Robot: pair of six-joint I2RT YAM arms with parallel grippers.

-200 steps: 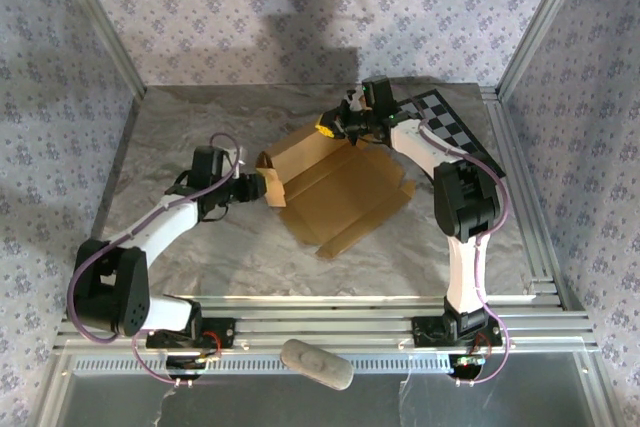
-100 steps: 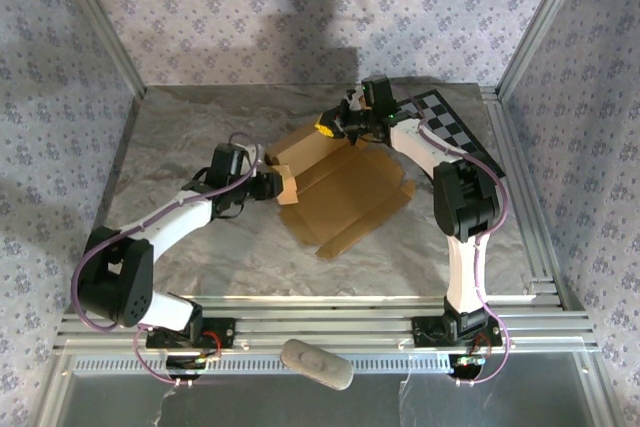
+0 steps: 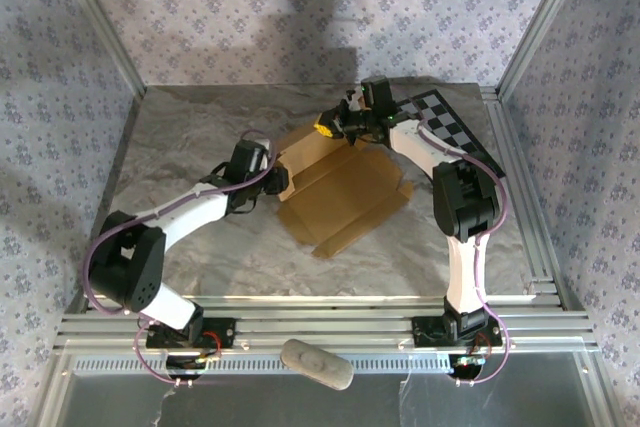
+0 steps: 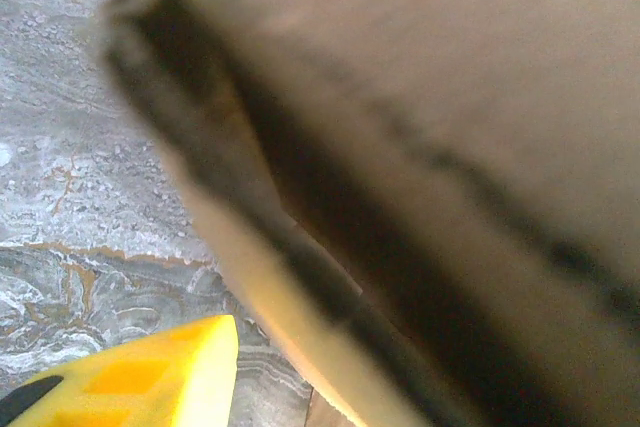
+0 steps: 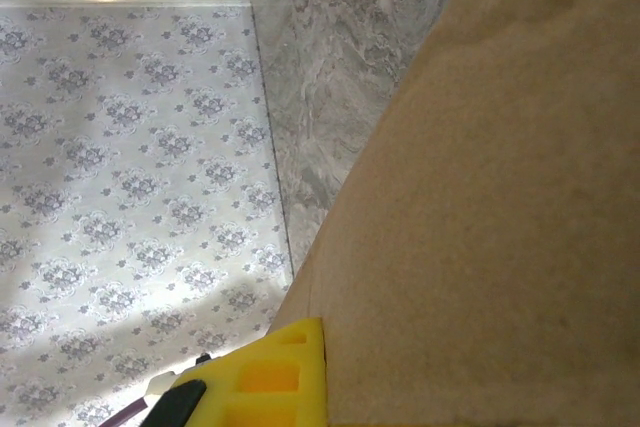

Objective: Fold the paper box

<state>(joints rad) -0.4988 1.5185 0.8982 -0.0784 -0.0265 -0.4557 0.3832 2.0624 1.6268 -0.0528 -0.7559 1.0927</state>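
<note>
While half-flat, paper box point(image 3: 345, 197) on table point(image 3: 200, 127).

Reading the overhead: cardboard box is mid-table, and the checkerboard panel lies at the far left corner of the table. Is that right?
Not quite: the checkerboard panel lies at the far right corner of the table, not the far left, as the top external view shows. The paper box is mid-table, as you said.

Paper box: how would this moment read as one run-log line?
paper box: mostly flat, open | left tool: at left flap, grip unclear | right tool: shut, at far edge
</note>
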